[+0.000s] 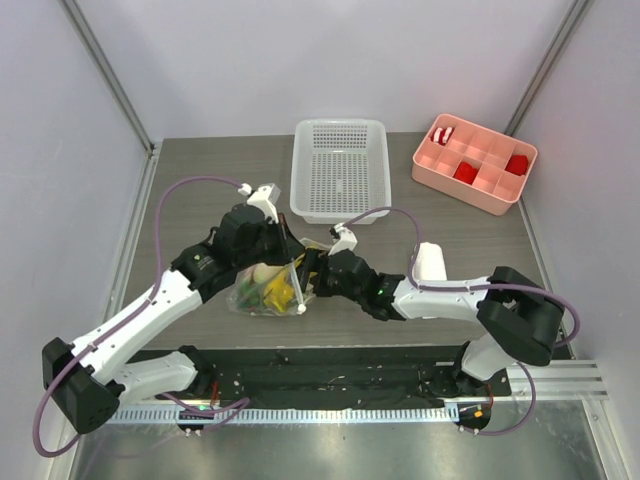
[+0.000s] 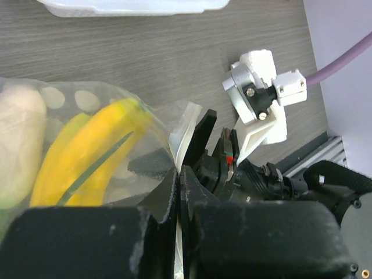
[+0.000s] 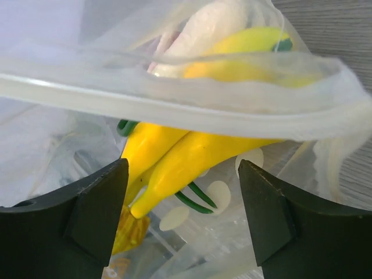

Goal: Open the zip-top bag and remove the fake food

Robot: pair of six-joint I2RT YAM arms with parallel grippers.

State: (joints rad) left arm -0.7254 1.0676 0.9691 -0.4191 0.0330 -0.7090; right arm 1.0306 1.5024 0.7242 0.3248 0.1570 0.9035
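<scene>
White-and-black arms [image 1: 140, 320], purple cables [image 2: 340, 63], white wrist cameras [image 2: 258, 87], black pincer fingers [image 3: 96, 203]

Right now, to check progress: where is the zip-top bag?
In the top view the zip-top bag lies left of centre, in front of the white basket, between the left tool and the right tool.

Two robot arms, a left arm [image 1: 150, 315] and a right arm [image 1: 450, 297]. One zip-top bag [image 1: 262, 290], one white basket [image 1: 340, 125], one pink tray [image 1: 455, 190], one rolled white cloth [image 1: 430, 262], one bench [image 1: 200, 170].
</scene>
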